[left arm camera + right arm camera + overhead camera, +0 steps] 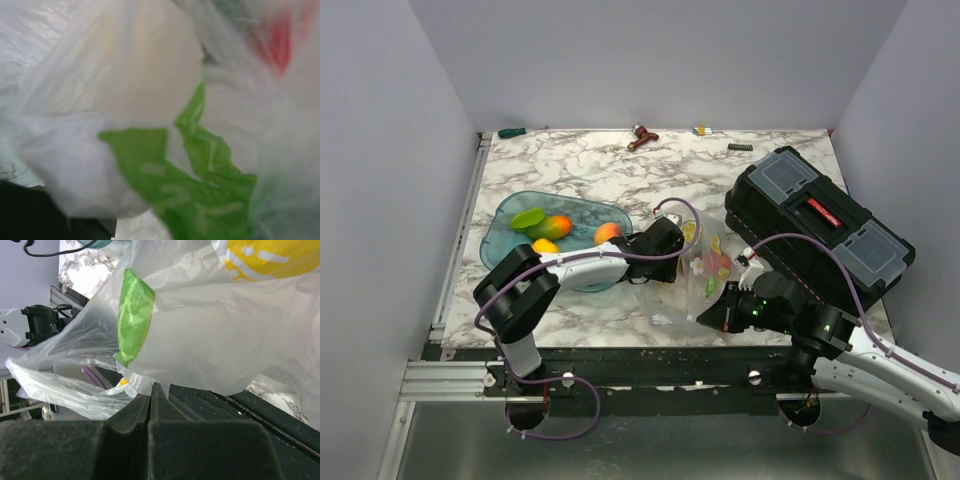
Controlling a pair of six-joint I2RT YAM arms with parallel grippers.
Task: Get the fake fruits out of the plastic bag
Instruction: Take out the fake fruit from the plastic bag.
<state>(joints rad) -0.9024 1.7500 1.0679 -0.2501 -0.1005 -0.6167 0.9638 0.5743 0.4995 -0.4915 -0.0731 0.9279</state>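
The clear plastic bag (705, 268) with yellow, green and red prints lies crumpled at the table's middle front. Several fake fruits sit in the teal tray (510, 250): a green one (529, 217), a red-orange one (557, 226), a yellow one (546, 246) and a peach one (608, 233). My left gripper (678, 243) is pushed into the bag's left side. The left wrist view is filled with blurred bag plastic (75, 150), and the gripper's fingers are hidden. My right gripper (151, 386) is shut on a fold of the bag (210, 330) at its near edge and appears in the top view (717, 317).
A black toolbox (815, 215) stands right of the bag, close to the right arm. A brown object (642, 137), a green-handled screwdriver (512, 132) and small items (739, 147) lie along the back edge. Grey walls enclose the table.
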